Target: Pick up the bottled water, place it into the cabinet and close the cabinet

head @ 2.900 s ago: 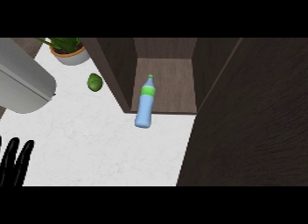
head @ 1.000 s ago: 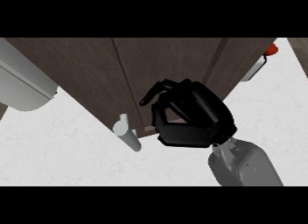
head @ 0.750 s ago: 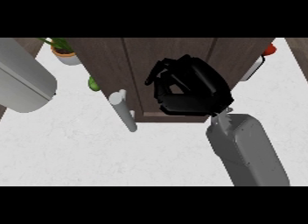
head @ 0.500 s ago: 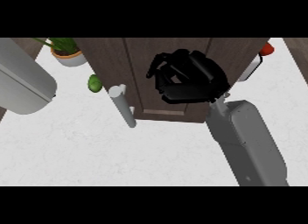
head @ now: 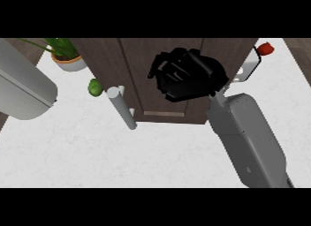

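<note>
The dark wooden cabinet (head: 138, 66) stands on the counter with its door shut, so the bottled water is hidden from view. A long grey door handle (head: 123, 108) sticks out at its left front, and a white object with a black edge shows at its right. My right hand (head: 187, 79) lies against the cabinet's front, to the right of the handle, with its fingers curled and nothing in them. Its grey forearm (head: 246, 137) comes in from the lower right. My left hand is out of view.
A potted plant (head: 68, 59) and a small green fruit (head: 95, 87) sit left of the cabinet. A large grey appliance (head: 14, 86) fills the far left. A red object (head: 265, 47) shows at the cabinet's right. White counter (head: 86, 154) spreads in front.
The cabinet stood open with the bottle lying inside; now its door is shut. My right hand has slid up and back along the door front. The left hand has left the view.
</note>
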Available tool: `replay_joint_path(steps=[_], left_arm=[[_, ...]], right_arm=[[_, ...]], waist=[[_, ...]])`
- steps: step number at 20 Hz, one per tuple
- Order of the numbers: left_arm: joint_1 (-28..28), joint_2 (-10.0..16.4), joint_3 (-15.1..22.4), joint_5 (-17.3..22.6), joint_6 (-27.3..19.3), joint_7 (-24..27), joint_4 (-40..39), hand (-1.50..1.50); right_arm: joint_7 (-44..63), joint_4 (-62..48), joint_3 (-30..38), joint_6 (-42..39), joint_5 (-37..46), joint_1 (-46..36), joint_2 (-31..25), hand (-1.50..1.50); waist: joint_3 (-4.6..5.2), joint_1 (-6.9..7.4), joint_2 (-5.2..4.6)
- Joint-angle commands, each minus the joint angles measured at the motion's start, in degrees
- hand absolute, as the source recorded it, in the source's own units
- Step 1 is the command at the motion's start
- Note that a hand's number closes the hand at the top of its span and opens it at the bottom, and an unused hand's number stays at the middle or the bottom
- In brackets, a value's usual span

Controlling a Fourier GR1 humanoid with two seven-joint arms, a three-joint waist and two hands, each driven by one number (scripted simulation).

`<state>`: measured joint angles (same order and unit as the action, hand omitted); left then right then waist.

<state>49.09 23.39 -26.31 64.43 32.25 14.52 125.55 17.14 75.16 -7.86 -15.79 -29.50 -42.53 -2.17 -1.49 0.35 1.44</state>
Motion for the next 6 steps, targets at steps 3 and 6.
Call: replay_joint_path(steps=[3, 6], left_arm=[[-0.11, -0.3, 0.51, 0.78, 1.01, -1.51, 0.12, -1.5], [-1.14, 0.08, 0.24, 1.71, 0.06, -2.01, 0.11, -1.5]], right_arm=[[0.98, -8.55, 2.35, 1.94, -1.74, -9.9, 2.02, 1.5], [0.29, -7.14, 0.9, 1.88, -1.63, -8.32, 1.98, 1.5]], waist=[[1.53, 2.8, -1.99], [1.52, 2.74, -1.99]])
